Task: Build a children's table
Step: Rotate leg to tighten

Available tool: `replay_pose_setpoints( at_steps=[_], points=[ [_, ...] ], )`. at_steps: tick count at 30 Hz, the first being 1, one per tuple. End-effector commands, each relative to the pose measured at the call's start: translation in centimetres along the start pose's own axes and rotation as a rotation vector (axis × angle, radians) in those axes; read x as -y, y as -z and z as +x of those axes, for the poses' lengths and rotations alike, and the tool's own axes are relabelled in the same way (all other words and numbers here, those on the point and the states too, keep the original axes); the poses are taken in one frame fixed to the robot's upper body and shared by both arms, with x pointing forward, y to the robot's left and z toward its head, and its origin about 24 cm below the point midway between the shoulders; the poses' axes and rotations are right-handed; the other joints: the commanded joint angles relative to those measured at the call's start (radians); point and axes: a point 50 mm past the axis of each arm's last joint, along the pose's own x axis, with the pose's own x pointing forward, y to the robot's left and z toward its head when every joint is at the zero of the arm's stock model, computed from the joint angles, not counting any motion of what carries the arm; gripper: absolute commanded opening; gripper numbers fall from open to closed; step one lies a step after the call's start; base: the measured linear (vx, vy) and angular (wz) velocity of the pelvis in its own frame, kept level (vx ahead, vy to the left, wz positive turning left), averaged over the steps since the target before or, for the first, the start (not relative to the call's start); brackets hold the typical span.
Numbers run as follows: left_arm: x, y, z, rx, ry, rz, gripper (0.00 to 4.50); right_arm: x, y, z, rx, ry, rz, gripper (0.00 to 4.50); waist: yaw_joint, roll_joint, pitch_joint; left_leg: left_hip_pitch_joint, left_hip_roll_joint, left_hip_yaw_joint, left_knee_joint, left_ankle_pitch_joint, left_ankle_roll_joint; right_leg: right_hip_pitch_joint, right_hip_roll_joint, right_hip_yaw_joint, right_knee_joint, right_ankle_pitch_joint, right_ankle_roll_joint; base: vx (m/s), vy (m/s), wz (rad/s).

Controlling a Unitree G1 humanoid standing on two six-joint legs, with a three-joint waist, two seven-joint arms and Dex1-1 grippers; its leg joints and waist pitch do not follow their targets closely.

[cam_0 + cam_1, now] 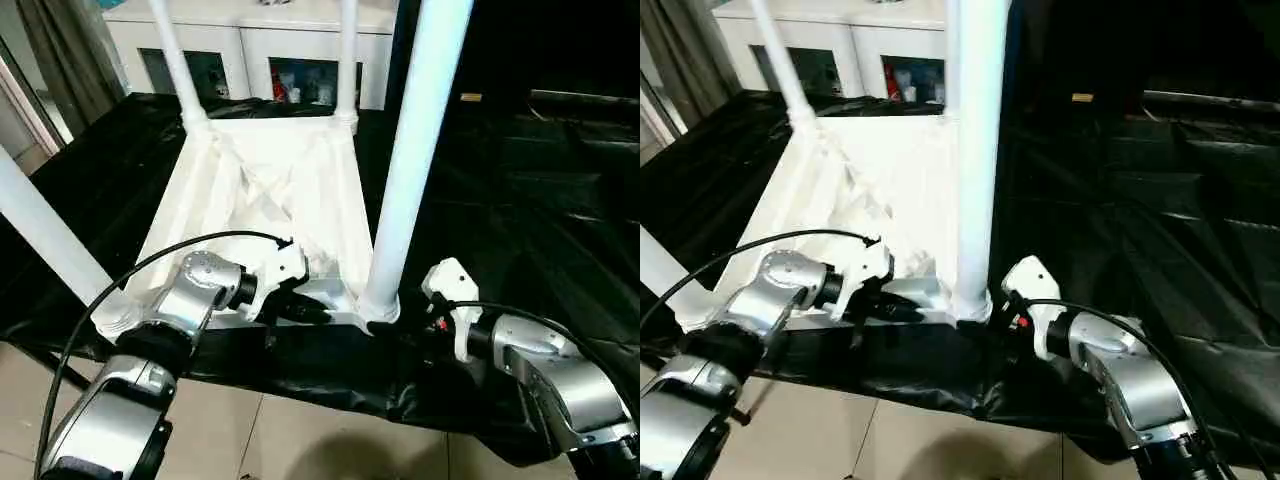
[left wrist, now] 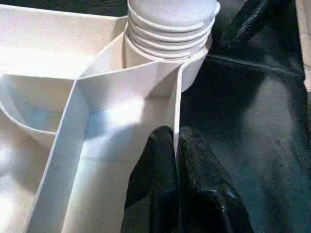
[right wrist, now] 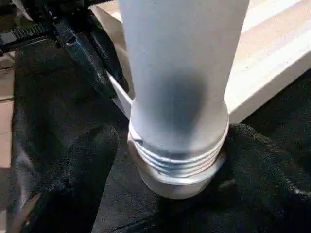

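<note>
Right wrist view shows the near right leg (image 3: pixel 177 73) standing in its corner socket (image 3: pixel 180 174) with several thread rings exposed, so the step in hand is judged to be screwing this leg fully home. To do it well, the leg should stay upright and be turned evenly until the rings disappear, while the table top (image 1: pixel 270 190) is kept from rotating. The right claw (image 3: pixel 170 160) is wide open, one finger on each side of the leg base, near it; contact cannot be confirmed. The left claw (image 2: pixel 176 145) is closed on the thin outer rim (image 2: pixel 178 111) of the table top beside that socket. The table lies upside down on the black-covered surface (image 1: pixel 560 200).
</note>
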Motion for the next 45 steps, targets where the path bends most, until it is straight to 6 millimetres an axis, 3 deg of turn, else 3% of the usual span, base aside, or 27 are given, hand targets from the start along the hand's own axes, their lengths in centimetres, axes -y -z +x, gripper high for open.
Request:
replay_pose_setpoints(
  at_steps=[1,6,7,12,18,21,24,25,26,28,31,34,36,38,39,43,44,45],
  points=[
    [0.5,-0.4,0.6,0.062,0.047,-0.006,0.0,-0.8,0.0,0.6,0.008,-0.055,0.016,3.62,0.003,-0.019,-0.06,-0.005,0.032,-0.002,-0.057,-0.134,0.09,0.057,-0.062,0.042,-0.059,-0.209,-0.223,0.0,0.0,0.0],
    [0.5,-0.3,0.5,0.055,0.046,0.001,0.0,-0.8,-0.1,1.2,0.036,-0.064,0.031,3.4,0.004,-0.021,-0.059,-0.005,0.031,-0.001,-0.056,-0.137,0.087,0.058,-0.063,0.041,-0.06,-0.228,-0.219,0.0,0.0,0.0],
    [0.5,-0.3,0.5,0.055,0.046,0.001,0.0,-0.8,-0.1,1.2,0.036,-0.064,0.031,3.1,0.004,-0.021,-0.059,-0.004,0.031,-0.001,-0.057,-0.139,0.084,0.058,-0.063,0.041,-0.061,-0.242,-0.214,0.0,0.0,0.0],
    [0.6,-0.2,0.5,0.048,0.045,-0.001,0.0,-1.0,0.0,1.6,0.036,-0.073,0.032,2.79,0.005,-0.022,-0.06,-0.005,0.031,-0.002,-0.056,-0.124,0.083,0.06,-0.062,0.041,-0.058,-0.225,-0.21,0.0,0.0,0.0],
    [0.6,0.0,0.7,0.049,0.03,-0.003,0.0,-1.1,0.4,1.8,0.038,-0.057,0.038,2.74,0.005,-0.02,-0.061,-0.005,0.03,-0.001,-0.054,-0.121,0.085,0.06,-0.062,0.04,-0.057,-0.214,-0.216,0.0,0.0,0.0],
    [-0.1,-0.3,1.5,0.046,-0.081,0.001,0.0,-0.4,1.2,2.4,0.031,0.103,0.075,2.74,0.0,-0.018,-0.059,-0.006,0.028,-0.002,-0.057,-0.139,0.07,0.057,-0.061,0.04,-0.061,-0.247,-0.207,0.0,0.0,0.0],
    [-0.9,-1.2,3.5,0.051,-0.214,-0.019,0.0,0.5,2.0,3.7,0.042,0.347,0.174,2.73,-0.006,-0.017,-0.053,0.002,0.024,-0.003,-0.061,-0.202,0.04,0.051,-0.061,0.037,-0.078,-0.383,-0.17,0.0,0.0,0.0],
    [-1.0,-1.6,4.2,0.044,-0.245,-0.022,0.0,0.7,2.1,4.1,0.045,0.426,0.209,2.73,-0.009,-0.011,-0.052,0.005,0.022,-0.005,-0.062,-0.222,0.026,0.048,-0.061,0.036,-0.084,-0.436,-0.152,0.0,0.0,0.0],
    [-1.0,-1.7,4.3,0.041,-0.251,-0.021,0.0,0.8,2.1,4.2,0.045,0.445,0.217,2.73,-0.013,-0.016,-0.052,0.005,0.02,-0.007,-0.064,-0.232,0.02,0.05,-0.061,0.033,-0.09,-0.471,-0.132,0.0,0.0,0.0],
    [-1.1,-2.2,5.3,0.044,-0.28,-0.032,0.0,1.0,2.1,4.8,0.045,0.51,0.244,2.72,-0.018,-0.015,-0.051,0.007,0.017,-0.006,-0.063,-0.25,0.029,0.044,-0.058,0.033,-0.098,-0.504,-0.112,0.0,0.0,0.0],
    [-1.2,-3.5,7.5,0.046,-0.364,-0.048,0.0,1.1,1.5,6.5,0.052,0.601,0.281,2.72,-0.024,-0.01,-0.054,0.002,0.017,-0.009,-0.063,-0.245,0.03,0.045,-0.057,0.031,-0.097,-0.487,-0.11,0.0,0.0,0.0],
    [-1.3,-4.3,8.4,0.056,-0.41,-0.046,0.0,1.3,0.5,7.5,0.077,0.639,0.277,2.72,-0.026,-0.01,-0.056,0.0,0.016,-0.01,-0.063,-0.235,0.033,0.047,-0.056,0.032,-0.094,-0.443,-0.122,0.0,0.0,0.0],
    [-1.3,-4.7,8.6,0.069,-0.412,-0.039,0.0,1.1,-0.1,7.9,0.114,0.623,0.28,2.72,-0.024,-0.011,-0.059,-0.002,0.016,-0.009,-0.061,-0.22,0.044,0.05,-0.057,0.033,-0.09,-0.41,-0.13,0.0,0.0,0.0],
    [-1.3,-4.8,8.7,0.076,-0.406,-0.034,0.0,1.0,-0.5,8.0,0.14,0.601,0.28,2.72,-0.021,-0.011,-0.063,-0.007,0.017,-0.006,-0.057,-0.179,0.074,0.055,-0.059,0.035,-0.08,-0.33,-0.157,0.0,0.0,0.0],
    [-1.3,-4.9,8.6,0.081,-0.406,-0.029,0.0,1.0,-0.7,8.0,0.143,0.592,0.262,3.28,-0.021,-0.01,-0.064,-0.008,0.017,-0.007,-0.057,-0.168,0.078,0.056,-0.058,0.034,-0.078,-0.315,-0.162,0.0,0.0,0.0],
    [-1.7,-4.8,7.7,0.094,-0.413,-0.02,0.0,1.3,-1.0,7.4,0.172,0.557,0.23,3.63,-0.022,-0.008,-0.063,-0.007,0.018,-0.005,-0.057,-0.174,0.09,0.057,-0.058,0.033,-0.079,-0.315,-0.173,0.0,0.0,0.0],
    [-1.8,-4.8,7.5,0.093,-0.411,-0.014,0.0,1.3,-1.1,7.2,0.178,0.543,0.222,3.78,-0.023,-0.017,-0.062,-0.008,0.017,-0.004,-0.058,-0.184,0.09,0.057,-0.057,0.032,-0.081,-0.336,-0.166,0.0,0.0,0.0],
    [-1.8,-4.7,7.2,0.097,-0.404,-0.013,0.0,1.5,-1.3,6.8,0.184,0.53,0.21,3.78,-0.021,-0.014,-0.062,-0.008,0.017,-0.006,-0.058,-0.187,0.09,0.058,-0.059,0.032,-0.08,-0.347,-0.164,0.0,0.0,0.0]
  ],
)
